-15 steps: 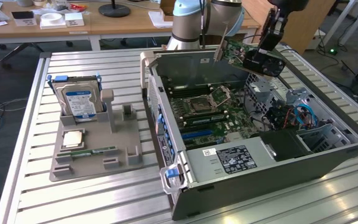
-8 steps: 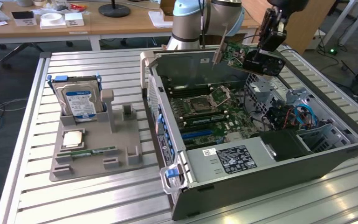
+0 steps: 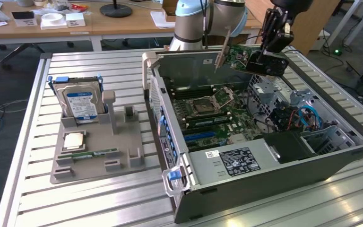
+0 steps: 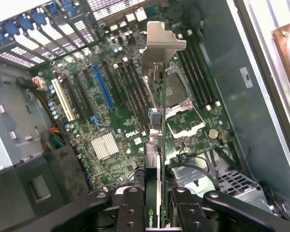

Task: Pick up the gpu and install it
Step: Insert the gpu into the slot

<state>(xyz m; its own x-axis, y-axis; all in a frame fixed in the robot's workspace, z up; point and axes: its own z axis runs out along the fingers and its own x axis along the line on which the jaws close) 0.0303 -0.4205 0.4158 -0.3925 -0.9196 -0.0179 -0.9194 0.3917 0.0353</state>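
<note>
Currently the gripper is clamped on the gpu. Its black fingers press against both faces of the card at one end, so the jaws stand only as far apart as the card is thick. In the wrist view the card is seen edge-on, running away from the fingers to its silver end bracket, which sits at the end farthest from the grip. In the exterior view the gripper hangs above the far end of the open computer case. There the gpu juts from it toward the exterior view's left, tilted, with the bracket leading. The card is in the air, clear of the green motherboard below it and seated in no slot. A long blue expansion slot lies on that board to one side of the card's line, and a ribbed silver heatsink is near it. The open CPU socket lies on the other side of the card. In the exterior view, the end of the case nearest the camera holds a grey power supply with a black label. Well apart from the case, toward the exterior view's left, a grey parts holder sits on the slatted metal table. It carries an upright hard drive with a blue-white label, a square processor chip and a narrow green memory stick. The robot arm rises behind the case, in front of a wooden desk.
</note>
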